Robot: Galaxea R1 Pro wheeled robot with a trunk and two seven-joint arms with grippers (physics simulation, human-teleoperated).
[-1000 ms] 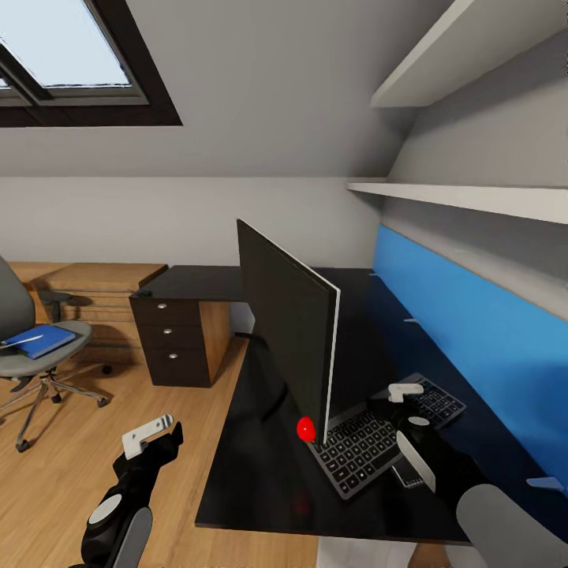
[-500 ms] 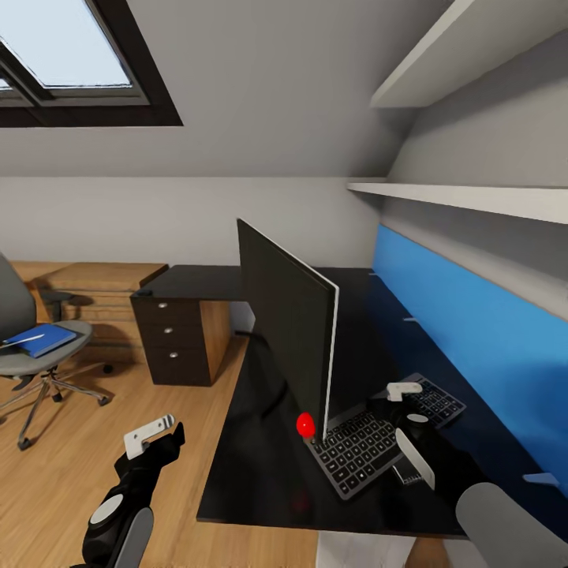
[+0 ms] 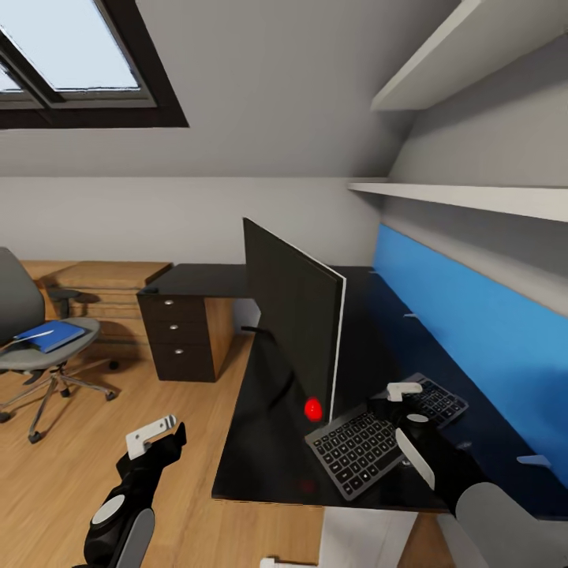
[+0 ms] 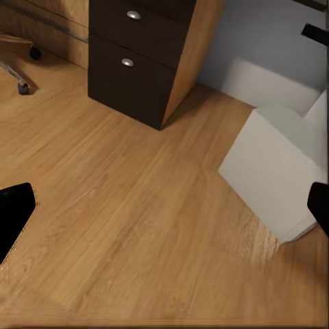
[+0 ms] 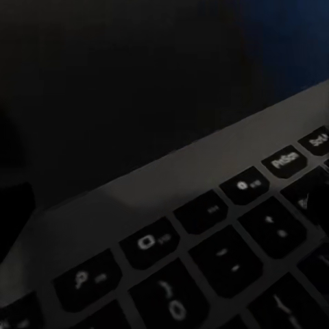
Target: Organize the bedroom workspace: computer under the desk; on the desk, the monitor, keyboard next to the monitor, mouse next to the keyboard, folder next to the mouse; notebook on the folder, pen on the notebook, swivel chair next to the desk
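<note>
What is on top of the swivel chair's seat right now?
On the swivel chair seat lies the blue folder, with a thin pale item along its top edge, too small to identify. Whatever sits under the folder is covered.

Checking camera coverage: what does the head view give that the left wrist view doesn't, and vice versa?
Head view alone: monitor on the desk, right gripper holding the keyboard above the desk, swivel chair with the folder. Left wrist alone: the computer on the floor by the drawers. Shared: drawers, wood floor.
</note>
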